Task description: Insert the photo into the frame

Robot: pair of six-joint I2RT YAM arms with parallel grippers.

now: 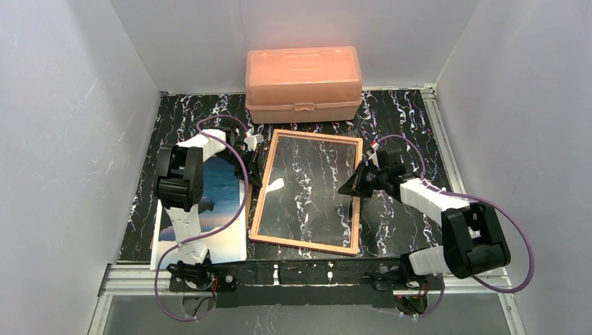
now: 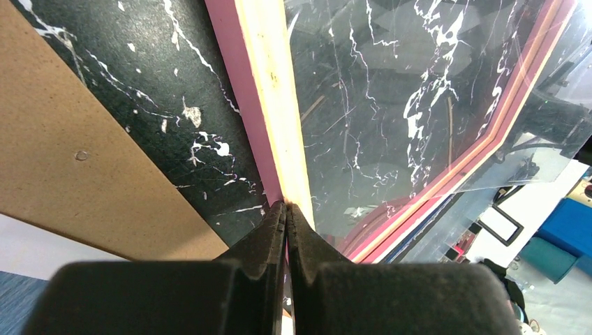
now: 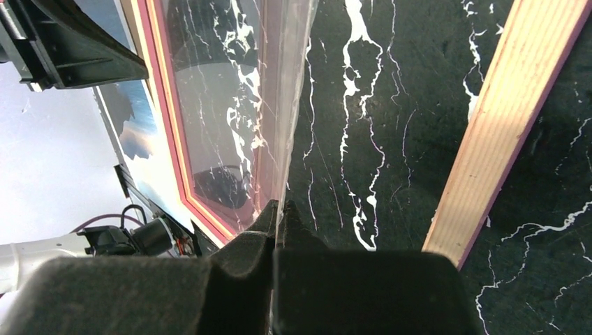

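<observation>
The frame (image 1: 265,202) lies back-up in the middle of the table, its tan-orange border showing. My left gripper (image 1: 255,169) is shut on the frame's left border (image 2: 269,105), jaws pinched at the pink and tan edge (image 2: 286,206). The right gripper (image 1: 348,188) is shut on the right edge of the clear pane (image 3: 279,105), which stands raised off the frame's right border (image 3: 499,112). The photo (image 1: 225,192), blue sky and cloud, lies flat on the left under my left arm and shows past the pane (image 3: 136,118).
A salmon-pink lidded box (image 1: 304,82) stands at the back, close to the frame's far edge. A brown backing board (image 2: 70,160) lies left of the frame. White walls close in both sides and the back.
</observation>
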